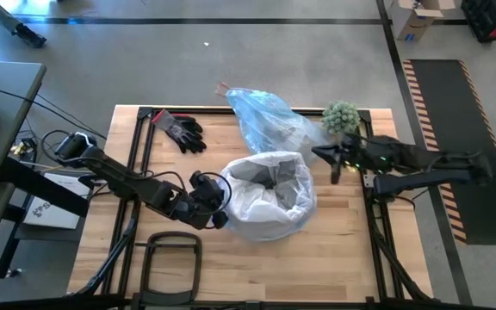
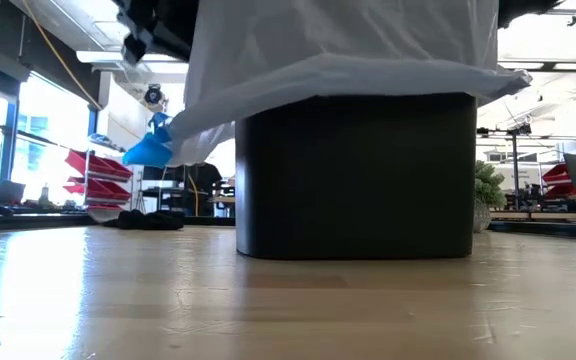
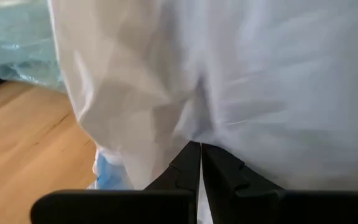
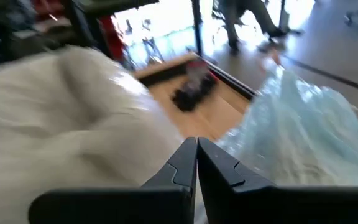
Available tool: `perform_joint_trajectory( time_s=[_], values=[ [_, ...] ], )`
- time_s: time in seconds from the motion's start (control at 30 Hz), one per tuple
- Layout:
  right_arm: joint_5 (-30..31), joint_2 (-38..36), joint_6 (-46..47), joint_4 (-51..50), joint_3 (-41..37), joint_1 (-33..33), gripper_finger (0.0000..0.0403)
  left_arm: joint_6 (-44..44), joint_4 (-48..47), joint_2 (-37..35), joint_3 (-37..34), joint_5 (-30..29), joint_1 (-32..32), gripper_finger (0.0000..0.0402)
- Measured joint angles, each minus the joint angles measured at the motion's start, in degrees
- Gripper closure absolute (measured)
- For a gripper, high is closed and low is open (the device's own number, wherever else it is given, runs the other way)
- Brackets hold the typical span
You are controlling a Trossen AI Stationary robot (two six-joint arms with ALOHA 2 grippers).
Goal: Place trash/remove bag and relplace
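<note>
the black bin (image 2: 356,175) stands upright near the middle of the wooden worktop (image 1: 102,250), lined with a white translucent liner (image 1: 269,194) whose edge folds down over the rim and hangs over the bin's sides. the bag (image 1: 263,116), light blue and crinkled, lies on its side just behind the bin, touching or nearly touching the liner; its long axis runs slantwise, with the reddish tie (image 1: 222,88) end pointing away from the bin toward the far edge of the worktop. the left gripper (image 1: 218,207) sits against the bin's left side, its fingers (image 3: 179,171) pressed together on a fold of the white liner. the right gripper (image 1: 327,155) hovers just right of the bin, beside the bag and near a small green plant (image 1: 340,118); its fingers (image 4: 182,163) are clenched with nothing between them. a pair of black gloves (image 1: 179,131) lies left of the bag, apart from the bin.
</note>
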Motion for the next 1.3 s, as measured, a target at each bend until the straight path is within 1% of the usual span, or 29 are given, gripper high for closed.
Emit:
perform_joint_trajectory(
  time_s=[0.1, 0.23, 0.3, 0.37, 0.4, 0.47, 0.53, 0.63, 0.7, 0.77, 0.87, 0.97, 1.0, 1.1, 1.23, 1.3],
  values=[
    [3.80, -2.33, 0.49, 1.65, 0.00, 7.66, 0.0403, -0.18, -6.19, -0.04, 4.43, -0.03, -1.56, 0.0401],
    [4.18, -2.36, 1.22, 7.46, 0.00, 16.43, 0.0403, -2.15, -15.18, -0.04, 10.42, -1.05, -3.59, 0.0401],
    [2.64, -1.85, 1.12, 8.64, 0.00, 20.61, 0.0403, -5.69, -21.43, -0.10, 12.63, -2.27, -4.09, 0.0401],
    [-2.31, -1.08, 1.18, 8.88, 0.00, 24.94, 0.0403, -9.09, -26.62, -0.11, 13.64, -3.02, -4.14, 0.0401],
    [-4.62, -0.32, 1.76, 8.95, 0.00, 27.03, 0.0403, -10.61, -28.68, -0.11, 13.71, -3.43, -4.09, 0.0401],
    [-6.39, 2.26, 2.82, 8.91, 0.01, 31.10, 0.0403, -13.71, -32.44, -0.11, 13.60, -4.24, -3.29, 0.0401],
    [-4.37, 6.28, 3.62, 8.94, 0.02, 34.58, 0.0403, -16.30, -33.83, -0.11, 12.87, -6.03, -2.19, 0.0401],
    [1.36, 13.65, 3.59, 9.36, -0.02, 37.87, 0.0403, -14.54, -32.22, -0.07, 11.21, -11.19, -0.05, 0.0401],
    [3.68, 17.86, 3.86, 10.42, 0.00, 38.68, 0.0403, -10.38, -29.51, -0.01, 9.94, -12.76, 1.91, 0.0401],
    [5.13, 21.49, 6.12, 10.34, 0.00, 38.71, 0.0403, -7.00, -25.23, 0.07, 8.07, -11.25, 3.92, 0.0401],
    [7.69, 24.66, 7.57, 10.19, -0.02, 36.86, 0.0403, -0.25, -15.06, 0.13, 5.44, -2.50, 6.41, 0.0401],
    [9.65, 25.71, 8.18, 9.32, 0.00, 33.74, 0.0403, 7.35, -4.87, 0.12, 2.65, 7.25, 6.54, 0.0401],
    [10.30, 25.64, 8.11, 8.00, 0.00, 32.36, 0.0403, 8.53, -2.85, 0.15, 2.21, 9.10, 6.19, 0.0402],
    [13.06, 23.95, 7.80, 2.67, 0.04, 28.31, 0.0403, 8.64, 3.60, 0.15, 1.84, 11.59, 4.10, 0.0401],
    [19.09, 19.52, 9.32, -6.66, -0.02, 23.22, 0.0403, 8.02, 8.06, 0.12, 1.84, 11.67, 0.16, 0.0402],
    [20.46, 16.58, 9.52, -9.11, -0.02, 21.34, 0.0403, 7.62, 8.83, 0.15, 1.84, 11.62, -1.65, 0.0402]
  ],
)
